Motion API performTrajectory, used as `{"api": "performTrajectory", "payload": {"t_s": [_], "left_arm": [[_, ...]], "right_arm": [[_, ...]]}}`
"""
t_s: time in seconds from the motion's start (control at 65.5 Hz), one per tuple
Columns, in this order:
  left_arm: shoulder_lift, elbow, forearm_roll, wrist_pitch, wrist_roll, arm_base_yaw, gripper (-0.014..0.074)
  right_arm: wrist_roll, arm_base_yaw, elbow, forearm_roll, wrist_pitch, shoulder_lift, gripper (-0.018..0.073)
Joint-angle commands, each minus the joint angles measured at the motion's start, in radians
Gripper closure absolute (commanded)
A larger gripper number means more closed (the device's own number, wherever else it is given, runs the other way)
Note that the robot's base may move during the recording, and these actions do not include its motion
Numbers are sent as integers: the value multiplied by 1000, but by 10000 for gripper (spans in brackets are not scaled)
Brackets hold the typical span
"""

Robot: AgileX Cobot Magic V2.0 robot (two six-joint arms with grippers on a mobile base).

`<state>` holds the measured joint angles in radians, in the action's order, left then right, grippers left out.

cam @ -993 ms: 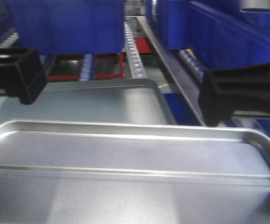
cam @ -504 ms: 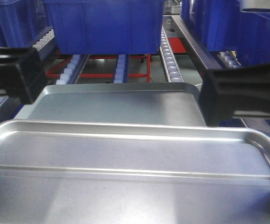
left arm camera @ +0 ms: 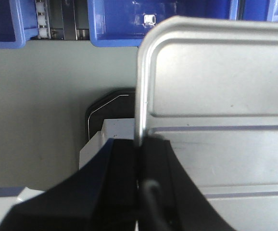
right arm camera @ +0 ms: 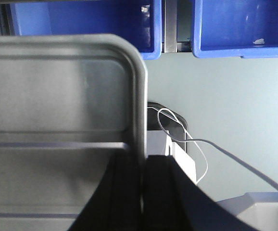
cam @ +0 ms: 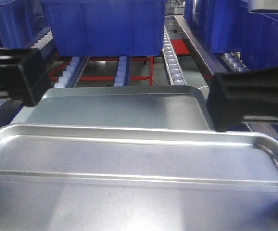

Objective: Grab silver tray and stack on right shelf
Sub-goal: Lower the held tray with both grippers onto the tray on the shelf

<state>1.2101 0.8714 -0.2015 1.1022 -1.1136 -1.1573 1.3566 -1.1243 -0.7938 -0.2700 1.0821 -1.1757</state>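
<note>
Silver tray [cam: 129, 159], rims pinched in left jaws, right jaws

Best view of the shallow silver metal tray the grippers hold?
Exterior front-facing: the shallow silver metal tray spans nearly the whole frame, rim and ridges visible. Left wrist shows only its left corner, clamped by the left gripper; right wrist only its right corner, in the right gripper.
</note>
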Motion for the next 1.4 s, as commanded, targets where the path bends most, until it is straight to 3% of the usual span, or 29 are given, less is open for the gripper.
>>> {"api": "performTrajectory", "payload": {"t_s": [0.0, 0.718, 0.855, 1.008, 1.084, 1.176, 1.298, 1.39], "left_arm": [[-21, 20, -63, 237, 5, -2, 697], [-21, 20, -55, 235, 5, -2, 697], [-21, 23, -123, 228, 5, -2, 697], [-21, 24, -113, 198, 13, 3, 696], [-21, 24, -62, 105, 99, 41, 696], [-21, 24, 20, 2, 182, 157, 696], [-19, 24, 20, -56, 276, 298, 696], [-17, 24, 28, -143, 401, 402, 697]], "right_arm": [[-6, 7, -20, -60, 238, 22, 501], [-6, 7, -23, -63, 227, 22, 501], [-12, 7, -23, -115, 175, 22, 501], [-53, 8, -24, -133, 87, 22, 501], [-97, 19, -24, -138, 17, 22, 501], [-106, 83, -24, -138, -84, 18, 501], [-112, 212, -24, -138, -153, 15, 501], [-178, 313, -28, -138, -244, 3, 501]]}}
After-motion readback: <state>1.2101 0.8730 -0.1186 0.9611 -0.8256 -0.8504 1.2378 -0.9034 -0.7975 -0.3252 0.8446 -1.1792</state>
